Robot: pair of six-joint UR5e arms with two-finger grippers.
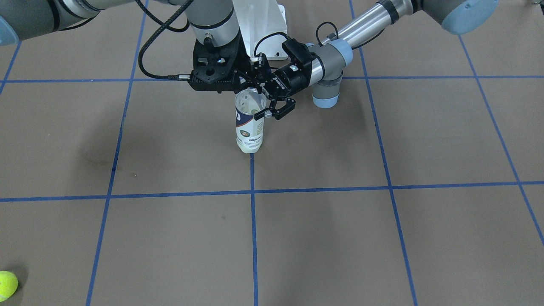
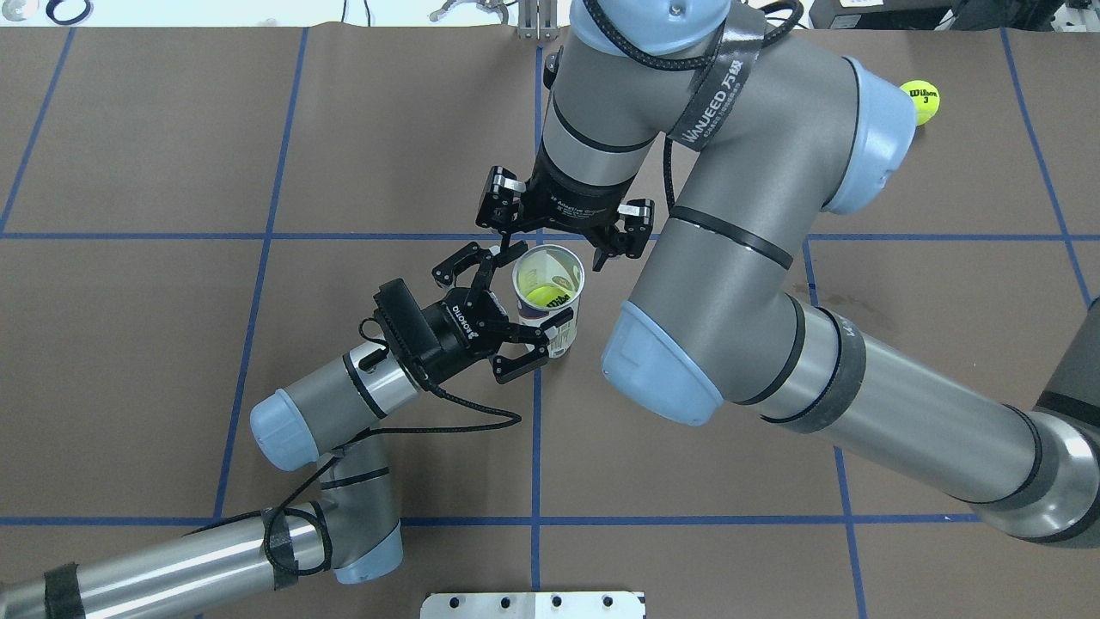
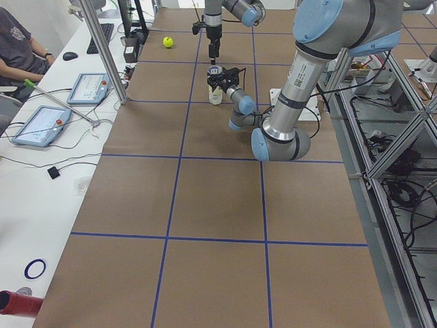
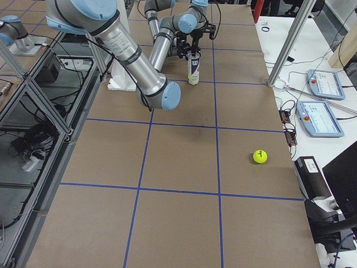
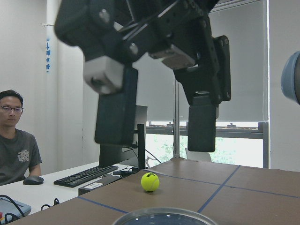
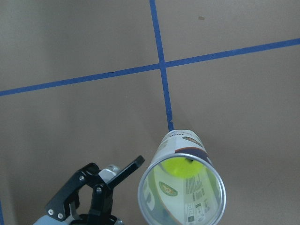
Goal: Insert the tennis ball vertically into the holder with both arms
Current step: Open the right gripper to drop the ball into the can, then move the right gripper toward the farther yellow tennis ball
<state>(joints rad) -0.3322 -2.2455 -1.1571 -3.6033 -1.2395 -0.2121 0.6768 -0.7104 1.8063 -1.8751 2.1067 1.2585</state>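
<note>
With the tennis ball (image 2: 545, 297) already inside the upright holder (image 1: 250, 127), the right gripper (image 2: 552, 254) above its rim and the left gripper (image 2: 507, 305) beside it both show fingers wide and empty, so the next move is probably a clear withdrawal.

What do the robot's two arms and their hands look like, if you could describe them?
The left arm and right arm both have grey joints, silver tubes and pale blue caps. A black cable runs along each, and the right arm also carries a black strap lettered WANJEED. The left hand and right hand are black two-finger linkages; the left bears white ROBOTIQ lettering.
</note>
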